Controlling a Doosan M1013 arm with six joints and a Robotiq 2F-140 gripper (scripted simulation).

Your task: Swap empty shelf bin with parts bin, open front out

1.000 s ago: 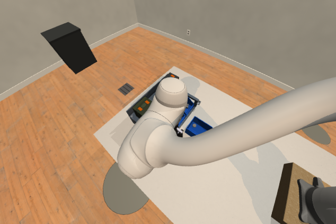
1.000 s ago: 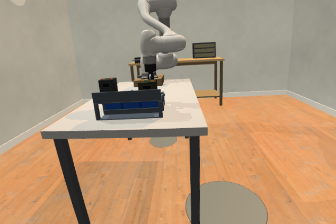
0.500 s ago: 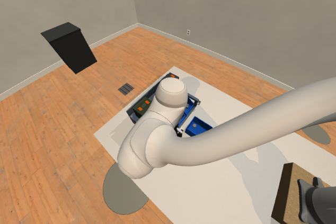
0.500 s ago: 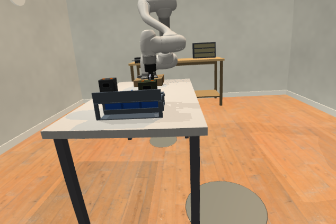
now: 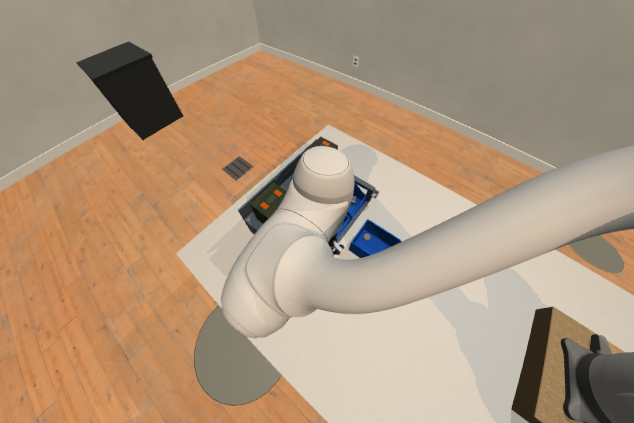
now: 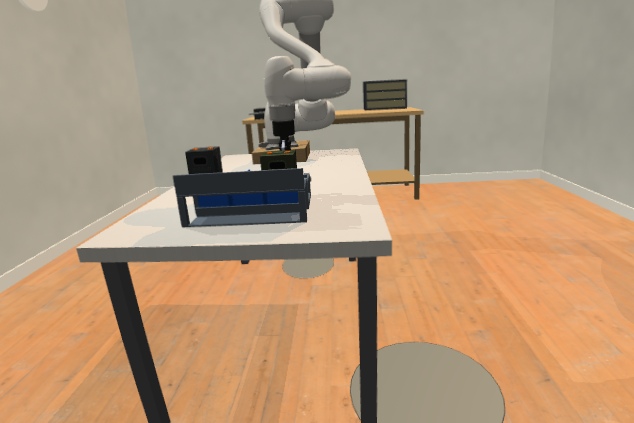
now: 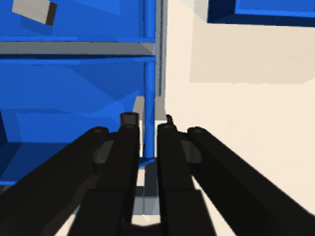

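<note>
A dark grey shelf (image 5: 246, 218) (image 6: 240, 182) stands on the white table (image 5: 409, 356) (image 6: 332, 233) and holds blue open bins in a row. My gripper (image 7: 150, 110) (image 6: 281, 144) hangs over the shelf's end, mostly hidden by the arm in the top view. It is shut on the thin blue front lip of the end bin (image 7: 75, 128) (image 5: 356, 207), which looks empty. The neighbouring bin (image 7: 75, 24) holds a grey part (image 7: 33, 11). A second blue open bin (image 5: 376, 241) (image 7: 259, 11) with a grey part (image 5: 366, 236) stands on the table beside the shelf.
A green box with orange marks (image 5: 268, 198) (image 6: 278, 159) and a black box (image 6: 203, 159) sit on the shelf's top board. A brown block (image 5: 542, 367) (image 6: 302, 149) stands at the table's far end. A wooden side table (image 6: 378, 113) stands behind.
</note>
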